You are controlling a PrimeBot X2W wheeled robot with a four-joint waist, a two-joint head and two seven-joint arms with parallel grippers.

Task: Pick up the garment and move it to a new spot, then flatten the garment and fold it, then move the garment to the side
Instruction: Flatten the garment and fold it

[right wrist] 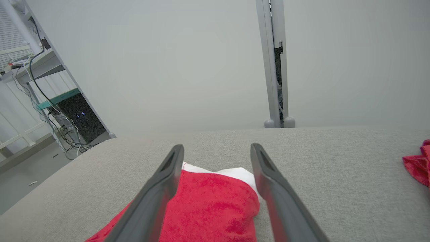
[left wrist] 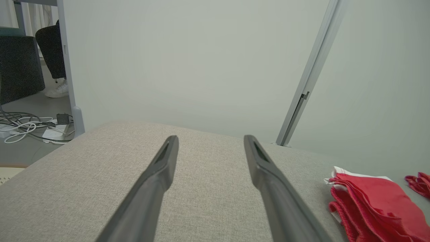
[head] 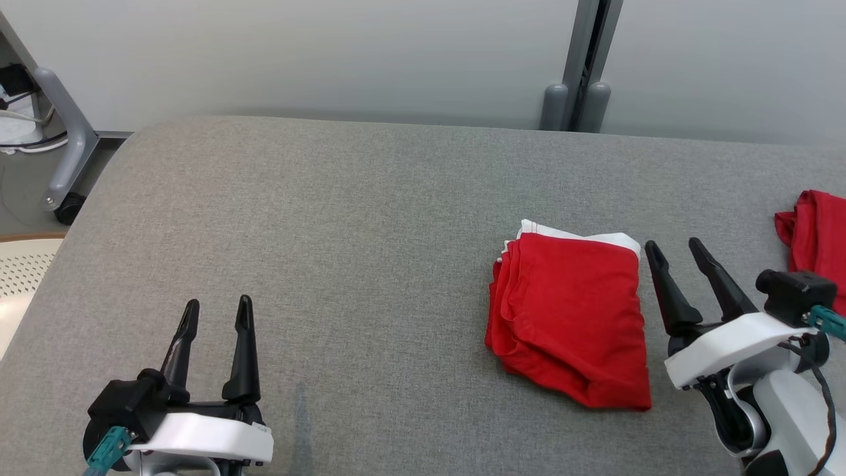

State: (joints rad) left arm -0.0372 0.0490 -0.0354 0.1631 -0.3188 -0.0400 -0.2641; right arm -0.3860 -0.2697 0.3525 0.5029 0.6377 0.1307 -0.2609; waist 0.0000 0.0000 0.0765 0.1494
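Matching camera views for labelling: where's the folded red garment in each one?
Head view: folded red garment right of centre, beside the right gripper.
Left wrist view: garment in the lower right corner.
Right wrist view: garment bottom centre, between the fingers.
Shared landmark: grey wall post.

The left gripper [left wrist: 211,138] is reaching out over the grey padded surface [left wrist: 100,174], its two dark fingers [left wrist: 158,178] standing wide apart with nothing between them. Right of the left gripper, the folded red garment [left wrist: 373,201] is lying flat on the padding, a white edge showing at its far end. Further right of the left gripper, a second red cloth [left wrist: 418,183] is peeking in at the frame's edge. Beyond the left gripper, a grey metal post [left wrist: 312,74] is leaning across a pale wall. Far left of the left gripper, cables [left wrist: 23,126] are trailing over the floor, and a person's white shoe [left wrist: 58,90] is resting there.
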